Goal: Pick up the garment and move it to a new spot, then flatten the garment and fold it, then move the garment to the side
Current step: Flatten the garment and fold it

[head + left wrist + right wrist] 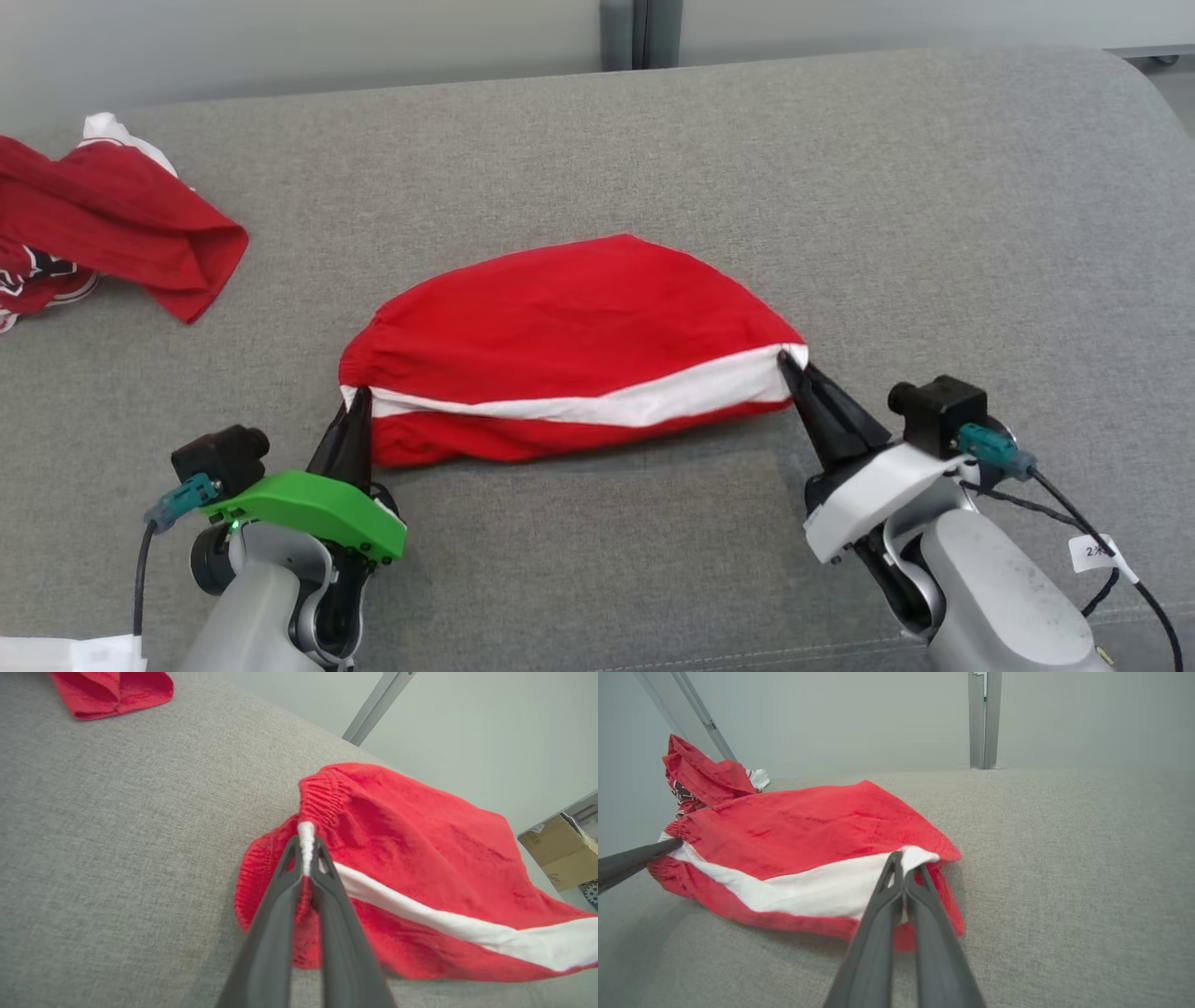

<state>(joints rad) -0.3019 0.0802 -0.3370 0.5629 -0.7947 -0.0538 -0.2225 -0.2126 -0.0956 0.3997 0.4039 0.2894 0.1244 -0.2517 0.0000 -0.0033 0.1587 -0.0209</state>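
Note:
The garment [569,322] is a pair of red shorts with a white side stripe, lying folded in the middle of the grey cushion. My left gripper [359,397] is shut on its gathered waistband end at the left; the left wrist view shows the white stripe's end pinched between the fingertips [307,851]. My right gripper [786,359] is shut on the stripe's other end at the hem, seen close in the right wrist view [903,861]. The garment [808,835] spans between both grippers, its near edge slightly raised.
A second heap of red and white clothing [103,224] lies at the far left of the cushion [840,187]. A cardboard box [558,851] stands beyond the cushion's edge. Grey cushion stretches behind and to the right of the garment.

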